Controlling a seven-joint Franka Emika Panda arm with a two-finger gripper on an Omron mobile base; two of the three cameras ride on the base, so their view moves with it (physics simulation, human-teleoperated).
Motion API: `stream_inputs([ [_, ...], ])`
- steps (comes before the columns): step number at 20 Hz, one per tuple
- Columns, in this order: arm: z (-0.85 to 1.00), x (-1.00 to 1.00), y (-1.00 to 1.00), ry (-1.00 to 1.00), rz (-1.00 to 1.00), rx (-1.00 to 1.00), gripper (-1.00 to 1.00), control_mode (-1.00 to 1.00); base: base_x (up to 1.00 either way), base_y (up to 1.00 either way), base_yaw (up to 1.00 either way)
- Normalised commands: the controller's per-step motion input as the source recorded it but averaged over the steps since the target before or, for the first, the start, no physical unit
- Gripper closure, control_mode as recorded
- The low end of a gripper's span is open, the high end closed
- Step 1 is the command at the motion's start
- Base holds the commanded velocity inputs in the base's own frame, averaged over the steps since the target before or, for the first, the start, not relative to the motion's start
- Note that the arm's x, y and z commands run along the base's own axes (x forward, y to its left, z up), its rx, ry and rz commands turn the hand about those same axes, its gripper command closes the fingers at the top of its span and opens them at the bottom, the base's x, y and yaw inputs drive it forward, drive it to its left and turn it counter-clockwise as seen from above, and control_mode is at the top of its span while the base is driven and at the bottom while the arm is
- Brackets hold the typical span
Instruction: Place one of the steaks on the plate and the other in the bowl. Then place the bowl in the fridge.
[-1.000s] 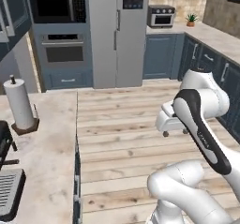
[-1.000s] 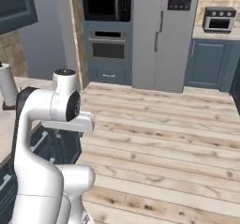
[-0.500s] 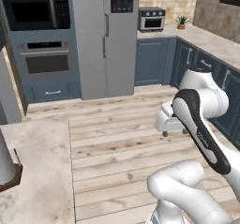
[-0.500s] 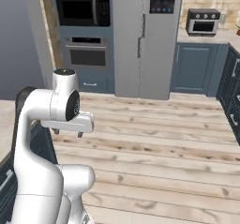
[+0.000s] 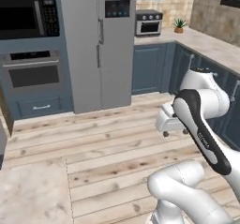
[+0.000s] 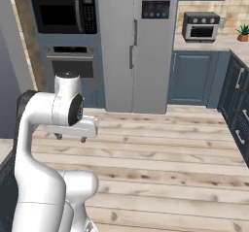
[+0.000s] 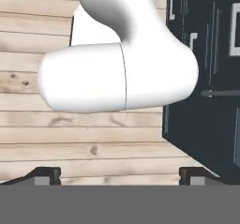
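The fridge is a tall grey two-door unit with a dark touchscreen panel; it stands ahead across the wooden floor, and it also appears straight ahead in the right base view. Its doors are closed. My gripper hangs folded in front of the arm, pointing down at the floor, well short of the fridge. It is open with nothing between its fingers. In the hand view the two fingertips stand wide apart over the floor planks. The steaks, the plate and the bowl are out of view.
A black built-in microwave and oven stand left of the fridge. To its right, blue cabinets carry a toaster oven and a small plant. A marble counter corner lies at lower left. Dark cabinets line the right wall.
The whole picture has shifted: the base has turned and moved, so the fridge now sits nearer and more central, and the counter with the paper roll has slid out to the left. The arm's pose is unchanged.
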Motion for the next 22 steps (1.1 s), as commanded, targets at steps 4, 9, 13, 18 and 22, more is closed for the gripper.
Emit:
stream_inputs([
  [4, 0.0, 0.0, 0.0, 0.0, 0.0, 0.0, -1.0, 1.0, 0.95, 0.33, -0.11],
  [9, 0.0, 0.0, 0.0, 0.0, 0.0, 0.0, -1.0, 1.0, 0.88, 0.32, -0.1],
  [13, 0.0, 0.0, 0.0, 0.0, 0.0, 0.0, -1.0, 1.0, 0.81, 0.26, -0.08],
  [18, 0.0, 0.0, 0.0, 0.0, 0.0, 0.0, -1.0, 1.0, 0.78, 0.27, -0.05],
  [22, 0.0, 0.0, 0.0, 0.0, 0.0, 0.0, -1.0, 1.0, 0.77, 0.29, -0.04],
])
